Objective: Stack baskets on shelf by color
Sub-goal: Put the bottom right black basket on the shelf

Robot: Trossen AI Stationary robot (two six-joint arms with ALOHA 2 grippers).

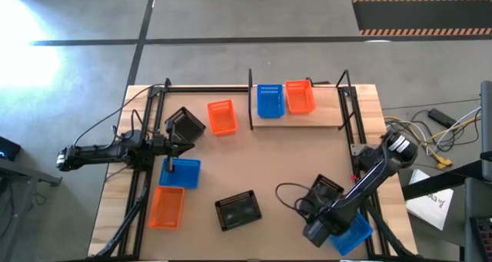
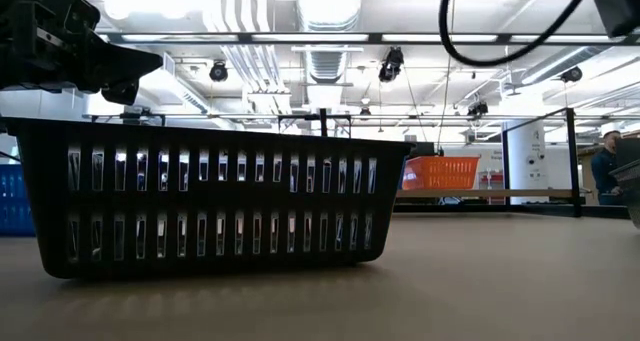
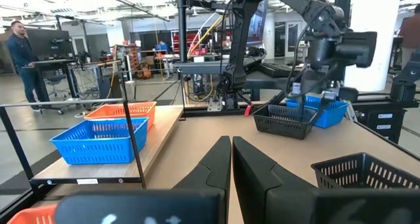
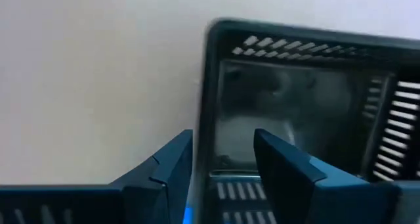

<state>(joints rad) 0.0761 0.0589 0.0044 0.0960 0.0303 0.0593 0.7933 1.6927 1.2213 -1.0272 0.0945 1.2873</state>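
The shelf (image 1: 307, 121) stands at the table's far right and carries a blue basket (image 1: 269, 101) and an orange basket (image 1: 300, 97). On the table rest an orange basket (image 1: 221, 116), a black basket (image 1: 184, 125), a blue basket (image 1: 181, 172), an orange basket (image 1: 166, 206) and a black basket (image 1: 237, 210). My right gripper (image 4: 223, 175) is open over a third black basket (image 1: 323, 194), with one finger inside and one outside its wall (image 4: 210, 119) near a corner. Beside it lies a blue basket (image 1: 355, 233). My left gripper (image 3: 231, 178) is shut and touches nothing, beside the left black basket.
Black metal frame rails (image 1: 154, 139) run along the table's left and right sides. A cable (image 1: 288, 197) loops above the table by the right arm. The table's middle (image 1: 284, 154) is plain tan-brown. People (image 3: 23, 53) stand in the room beyond.
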